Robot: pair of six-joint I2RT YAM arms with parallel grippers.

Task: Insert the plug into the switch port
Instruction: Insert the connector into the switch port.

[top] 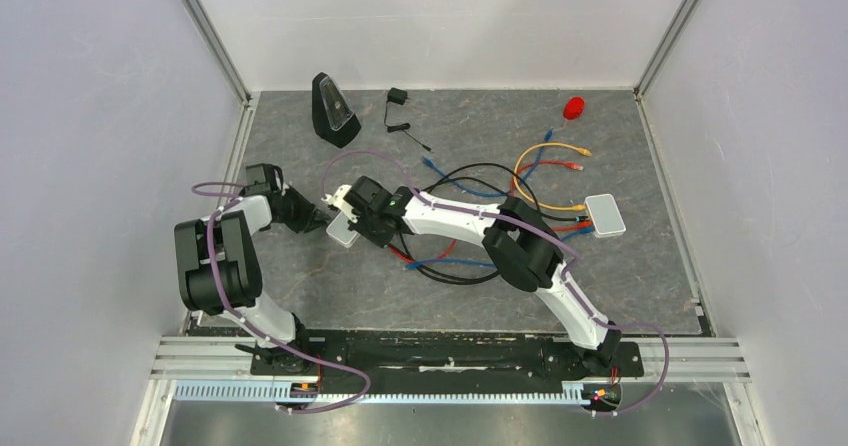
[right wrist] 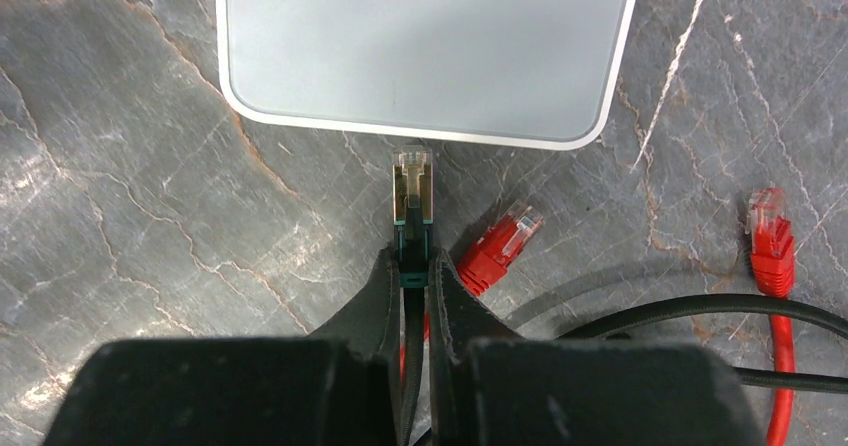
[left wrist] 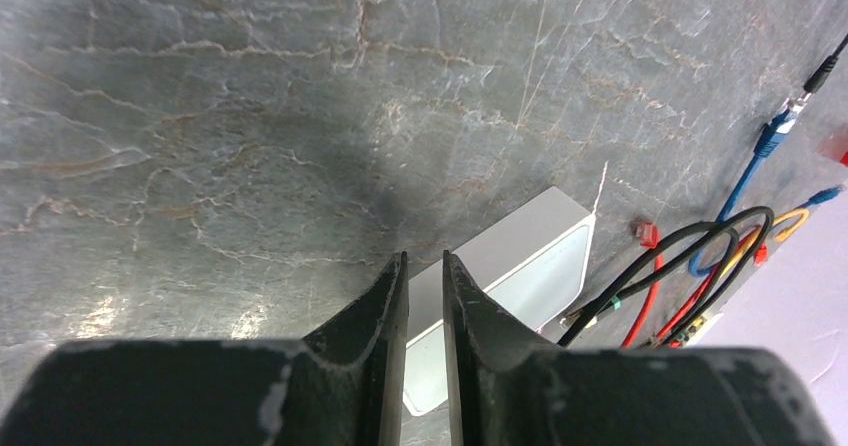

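Note:
The switch box [right wrist: 420,46] is a flat pale grey-white box with rounded corners, left of the mat's centre [top: 343,233]. Its port does not show in any view. My right gripper [right wrist: 415,256] is shut on the green boot of a black cable's plug [right wrist: 412,181]. The clear plug tip points at the box's near edge and stops a little short of it. My left gripper [left wrist: 424,261] reaches the box [left wrist: 530,266] from the left. Its jaws are almost closed, and the box's corner shows in the narrow gap. In the top view both grippers, left [top: 325,222] and right [top: 358,222], meet at the box.
Two loose red plugs [right wrist: 500,248] [right wrist: 770,236] lie right of my right fingers. A tangle of coloured cables [top: 540,176] leads to a second white box [top: 605,214]. At the back stand a black wedge device [top: 333,109], a black adapter [top: 396,97] and a red object [top: 573,107].

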